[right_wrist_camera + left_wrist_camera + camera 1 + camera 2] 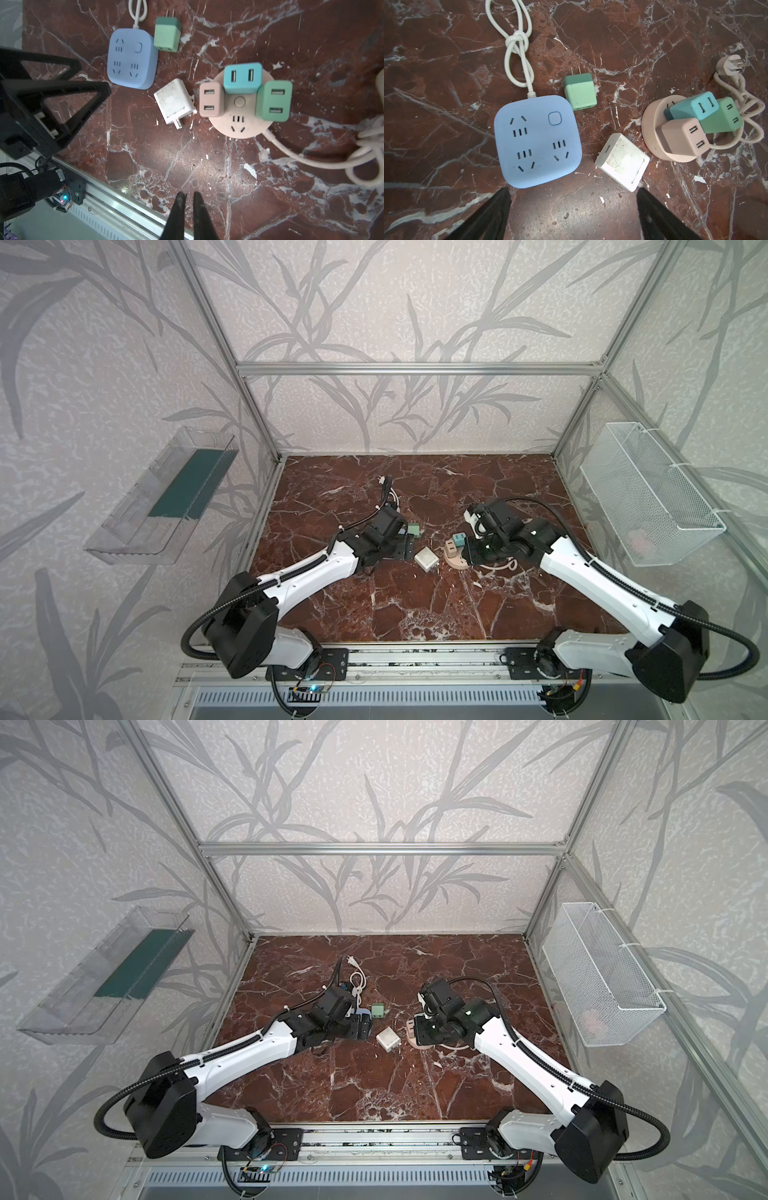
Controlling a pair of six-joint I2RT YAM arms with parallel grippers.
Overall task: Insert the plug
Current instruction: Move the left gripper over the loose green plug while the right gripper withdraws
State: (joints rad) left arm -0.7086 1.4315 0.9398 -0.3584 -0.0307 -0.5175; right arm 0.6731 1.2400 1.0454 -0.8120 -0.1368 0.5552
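On the middle of the red marble table, the white plug lies on its side, not inserted. It sits between the blue power strip to its left and the round pink power strip just to its right. A light green plug also lies loose, just beside the blue strip's far right corner, with its prongs pointing to the far side. Every socket on the blue strip is free. The round strip carries three chargers plugged in upright: a teal charger, a pink charger and a green charger. One of its sockets is bare.

The left gripper hovers over the blue strip's near edge, fingers spread wide and holding nothing. The right gripper hangs beside the round strip, fingers pinched almost together and empty.

On the left wall, a clear plastic bin holds a dark green slab. On the right wall, a white mesh basket holds something pale pink, too dim to name.
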